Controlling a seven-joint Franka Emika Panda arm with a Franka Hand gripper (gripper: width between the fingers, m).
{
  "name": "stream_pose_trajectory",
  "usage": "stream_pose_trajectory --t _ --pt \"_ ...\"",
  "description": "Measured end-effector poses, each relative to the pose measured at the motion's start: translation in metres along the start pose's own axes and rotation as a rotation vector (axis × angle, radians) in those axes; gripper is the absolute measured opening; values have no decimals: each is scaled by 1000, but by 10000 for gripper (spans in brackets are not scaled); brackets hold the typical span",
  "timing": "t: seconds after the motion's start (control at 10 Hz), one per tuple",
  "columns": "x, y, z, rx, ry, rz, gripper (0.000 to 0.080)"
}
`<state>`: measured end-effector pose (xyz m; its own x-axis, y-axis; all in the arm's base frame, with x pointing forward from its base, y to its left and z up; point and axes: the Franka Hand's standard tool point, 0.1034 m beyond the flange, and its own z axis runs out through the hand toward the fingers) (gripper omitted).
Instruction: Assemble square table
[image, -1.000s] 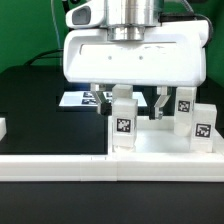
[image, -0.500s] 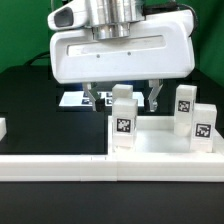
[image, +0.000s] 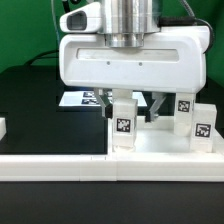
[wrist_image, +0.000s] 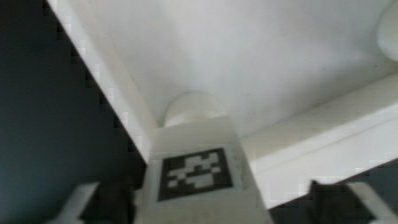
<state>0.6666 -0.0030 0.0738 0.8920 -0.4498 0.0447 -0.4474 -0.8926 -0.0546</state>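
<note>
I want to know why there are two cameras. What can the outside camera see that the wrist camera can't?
Only the exterior view shows the gripper's big white body, two more tagged legs on the exterior view's right, the marker board behind and a small white block at its left edge. Only the wrist view shows the tabletop's raised rim close up. Both show the leg between the gripper's fingers.

arm: vertical, wrist down | hand: low, fingers part-spread
</note>
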Motion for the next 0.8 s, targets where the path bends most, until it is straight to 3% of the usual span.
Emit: stream_pose_trajectory --t 0.1,0.2,0.5,0.8 --pt "0 0 0 1 -1 31 379" --pt "0 1 0 -1 0 145 290" --pt "0 1 0 0 0 307 290" --pt "2 5 1 2 -2 704 291"
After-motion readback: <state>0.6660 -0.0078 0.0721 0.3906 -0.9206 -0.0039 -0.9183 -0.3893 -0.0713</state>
